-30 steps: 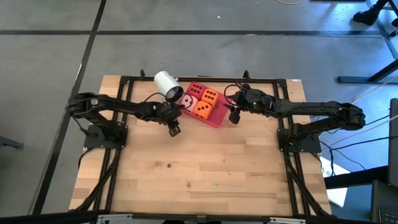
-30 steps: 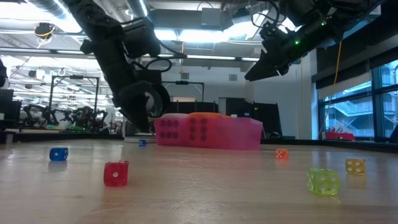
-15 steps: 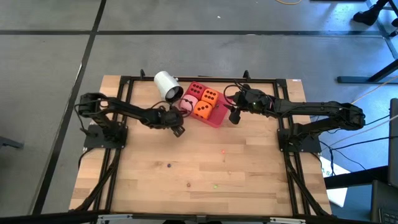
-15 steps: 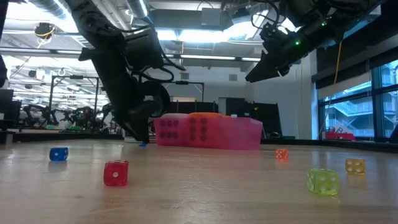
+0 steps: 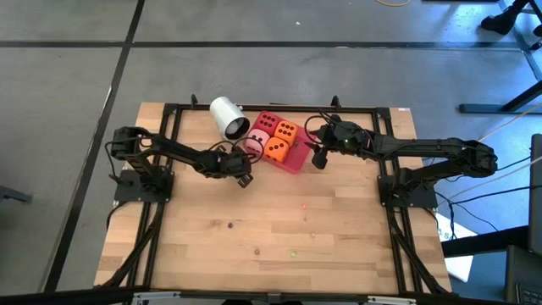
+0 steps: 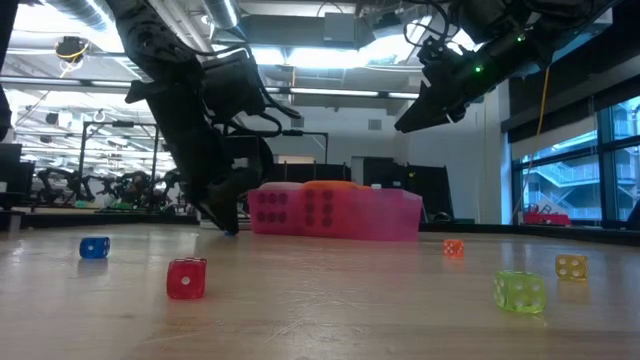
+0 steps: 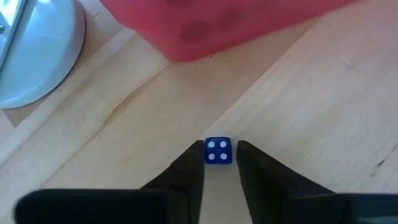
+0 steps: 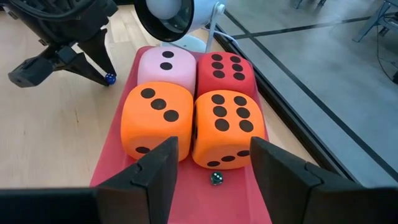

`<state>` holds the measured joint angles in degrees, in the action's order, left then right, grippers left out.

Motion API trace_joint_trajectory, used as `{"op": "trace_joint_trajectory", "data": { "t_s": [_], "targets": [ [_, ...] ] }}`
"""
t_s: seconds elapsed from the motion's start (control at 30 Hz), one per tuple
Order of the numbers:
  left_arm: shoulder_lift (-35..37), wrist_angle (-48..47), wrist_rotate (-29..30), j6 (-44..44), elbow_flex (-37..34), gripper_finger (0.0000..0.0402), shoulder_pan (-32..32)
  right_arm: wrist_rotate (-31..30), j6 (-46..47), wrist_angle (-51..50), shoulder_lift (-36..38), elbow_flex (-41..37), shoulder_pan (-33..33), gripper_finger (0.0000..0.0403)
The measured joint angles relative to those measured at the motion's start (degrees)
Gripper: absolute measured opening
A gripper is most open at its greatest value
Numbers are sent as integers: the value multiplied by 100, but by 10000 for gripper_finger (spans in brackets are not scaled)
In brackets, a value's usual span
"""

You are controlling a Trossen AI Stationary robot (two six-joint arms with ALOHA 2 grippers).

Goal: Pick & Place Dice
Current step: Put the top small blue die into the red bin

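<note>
The left tool has come down low to the counter since a moment ago, and its narrow tips now sit on both sides of a tiny blue die, just beside the red tray. The right tool hangs half open to the right of the four big dice in the tray. The near half of the counter has lots of room.

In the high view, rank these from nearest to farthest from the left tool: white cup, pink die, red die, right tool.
Measured from the left tool, low on the table beside the tray:
1. Pink die, tray corner nearest it.
2. White cup, lying on its side toward the table's far edge.
3. Red die, tray's far corner.
4. Right tool, past the tray.
</note>
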<state>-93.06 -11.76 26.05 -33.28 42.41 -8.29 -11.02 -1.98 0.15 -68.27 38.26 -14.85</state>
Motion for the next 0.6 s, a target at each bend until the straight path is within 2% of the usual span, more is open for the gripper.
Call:
{"op": "trace_joint_trajectory", "data": {
  "t_s": [0.3, 0.47, 0.6],
  "targets": [
    [0, 40, 25, 136, 0, 43, -4, -8, 0, -1, 0, 0, 0, 199],
    [-4, 129, 21, 160, -11, 40, 51, -8, 0, -1, 0, 0, 0, 199],
    [-19, 369, -99, 537, 35, 44, 214, -8, 0, -1, 0, 0, 0, 199]
  ]
}}
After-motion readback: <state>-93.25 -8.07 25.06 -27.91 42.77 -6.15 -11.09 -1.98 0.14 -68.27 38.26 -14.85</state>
